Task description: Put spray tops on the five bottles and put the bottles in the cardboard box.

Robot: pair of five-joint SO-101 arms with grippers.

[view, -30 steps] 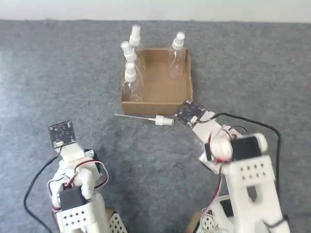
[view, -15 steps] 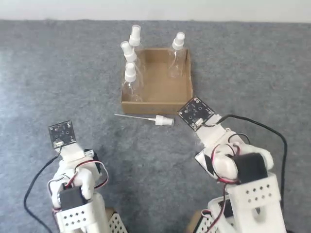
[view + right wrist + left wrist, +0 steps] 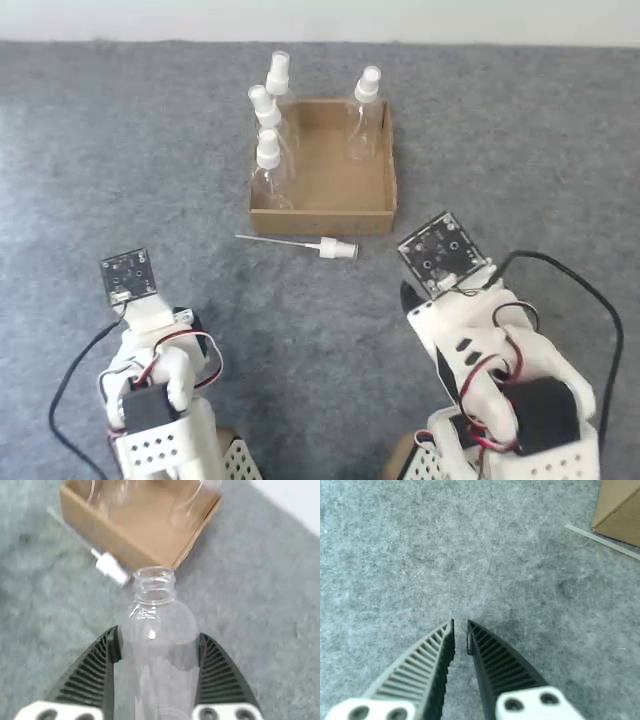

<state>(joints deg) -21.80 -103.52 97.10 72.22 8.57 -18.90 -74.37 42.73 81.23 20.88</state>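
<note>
My right gripper (image 3: 157, 640) is shut on a clear bottle (image 3: 155, 625) with a bare neck, held a short way in front of the cardboard box (image 3: 135, 527). A loose white spray top (image 3: 338, 249) with a long thin tube lies on the carpet just before the box (image 3: 325, 215). One capped bottle (image 3: 366, 95) stands in the box's far right corner. Three more capped bottles (image 3: 268, 150) line its left wall; I cannot tell whether the farthest one is inside. My left gripper (image 3: 461, 624) is shut and empty over bare carpet.
Grey carpet (image 3: 120, 150) covers the whole table. The right arm (image 3: 480, 340) and the left arm (image 3: 150, 370) sit at the near edge. The box corner (image 3: 620, 510) and the spray top's tube (image 3: 600, 541) lie far from the left gripper.
The right arm has drawn back from the box's front wall toward the near edge, still holding the bottle. The left arm and the spray top have not moved.
</note>
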